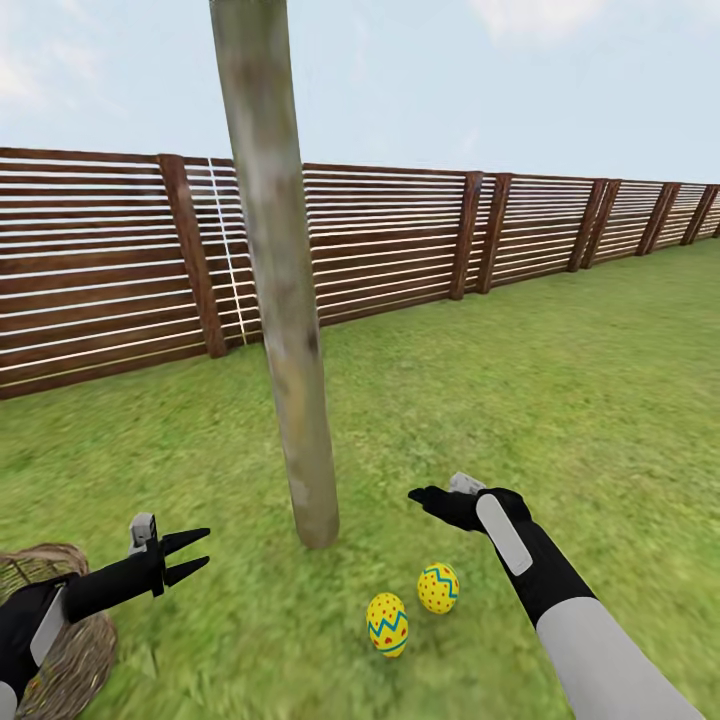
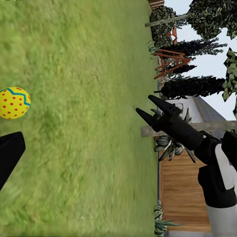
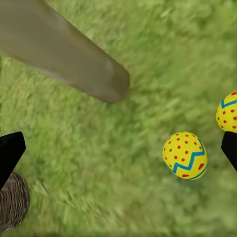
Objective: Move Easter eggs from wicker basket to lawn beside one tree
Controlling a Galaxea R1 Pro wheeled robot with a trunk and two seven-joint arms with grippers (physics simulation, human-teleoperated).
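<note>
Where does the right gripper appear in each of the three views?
Head view: the right gripper hangs over the lawn, beyond the eggs.
Left wrist view: the right gripper stands open before distant shrubs.
Right wrist view: its black fingertips flank the grass.
Shared landmark: the yellow eggs.

A dark brown slatted wooden fence runs across the far side of the yard and recedes toward the far right, broken up by thicker upright posts. Above it the sky is pale blue with thin, soft white cloud, and the light is even daylight without hard shadows. In the left wrist view, dark conical cypresses and spiky shrubs stand at the yard's edge, with a reddish wooden frame among them and a brown planked surface nearby.
</note>
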